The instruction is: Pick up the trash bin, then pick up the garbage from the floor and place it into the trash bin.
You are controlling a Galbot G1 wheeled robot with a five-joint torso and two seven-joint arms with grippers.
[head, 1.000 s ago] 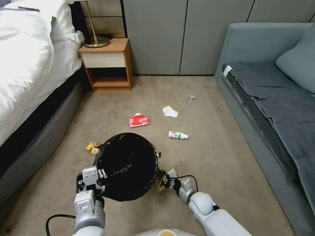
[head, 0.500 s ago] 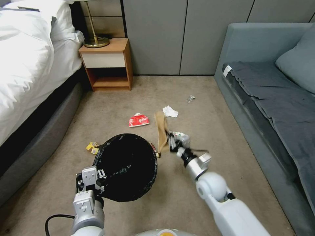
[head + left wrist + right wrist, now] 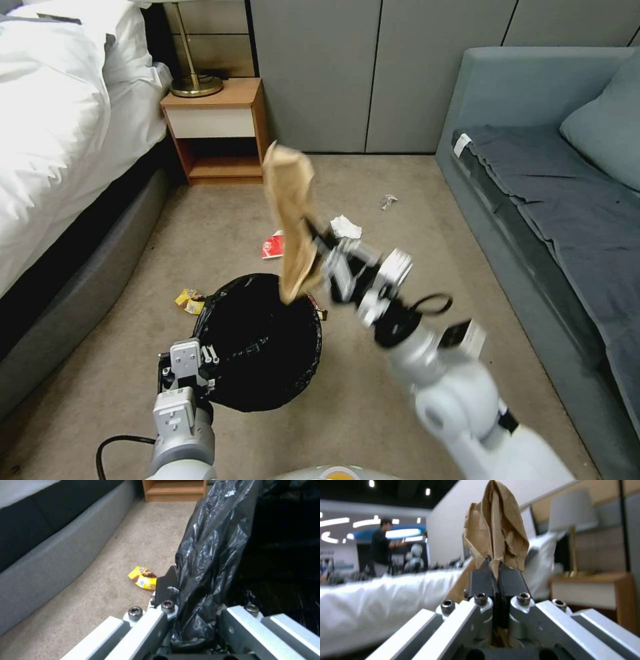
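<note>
My right gripper (image 3: pixel 319 248) pinches the crumpled brown paper bag (image 3: pixel 288 200); I'd centre it, seemingly rim-side, over the black-lined bin (image 3: pixel 260 340) my left gripper (image 3: pixel 193 357) clamps.

Left arm low and near the body, its claw (image 3: pixel 200 357) clamped on the bin (image 3: pixel 260 340) rim. Right arm extended forward and raised, wrist angled up, its claw (image 3: pixel 319 248) pinched tight on the paper bag (image 3: pixel 290 213) above the bin.
</note>
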